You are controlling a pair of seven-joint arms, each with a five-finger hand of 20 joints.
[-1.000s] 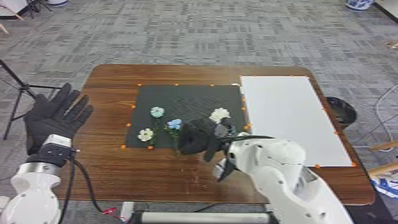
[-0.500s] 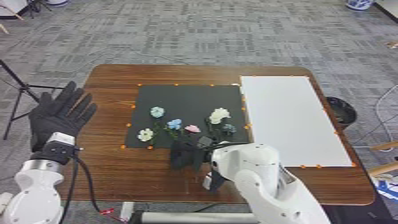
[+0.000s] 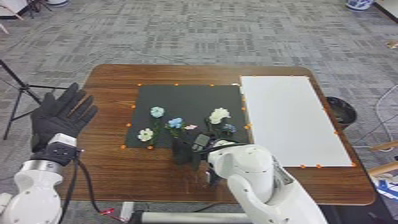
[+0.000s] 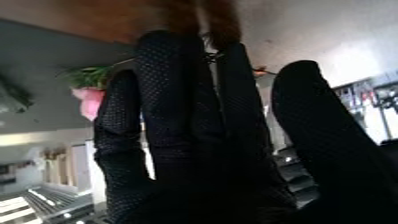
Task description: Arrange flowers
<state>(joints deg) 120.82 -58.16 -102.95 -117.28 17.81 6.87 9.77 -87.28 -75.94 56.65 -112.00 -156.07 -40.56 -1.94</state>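
On the black mat (image 3: 187,95) lie a pale teal flower (image 3: 157,112), a cream flower (image 3: 146,134), a blue flower (image 3: 175,122), a pink flower (image 3: 190,127), a white flower (image 3: 218,115) and a dark bluish flower (image 3: 229,128). My right hand (image 3: 185,151) is at the mat's near edge, just below the pink and blue flowers, hiding part of their stems. In the right wrist view, my right hand (image 4: 191,150) has straight fingers, with the pink flower (image 4: 90,101) beside them. My left hand (image 3: 60,121) is open beyond the table's left edge.
A white board (image 3: 293,120) lies on the right part of the brown table (image 3: 133,175). A black bin (image 3: 341,111) stands on the floor past the right edge. A tripod (image 3: 19,92) stands at the left.
My right hand has drawn back from the right-hand flowers toward the mat's near edge. The pink and dark bluish flowers have come into sight. The left hand has shifted slightly.
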